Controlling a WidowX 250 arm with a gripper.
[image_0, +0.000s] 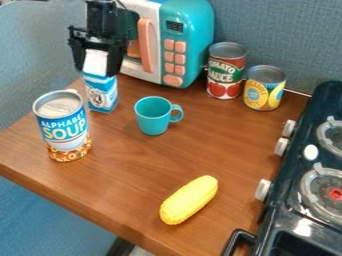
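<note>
Presently, end effector (95, 68): placed at the top of the carton (101, 94); opening and hold cannot be told.
Carton: upright, directly beneath; could be tipped by an off-centre press.
Soup can (63, 125): close by, camera side; could be knocked by a wide swing.
Microwave (194, 30): just behind; clearance is narrowed by its handle (145, 45).
Worktop (133, 185): outer edge near; more room is offered between cup (152, 117) and corn (189, 200).

soup can (63, 122) left of mug (153, 116), corn (189, 200) in front, microwave (175, 45) behind, stove (304, 185) at right
</note>
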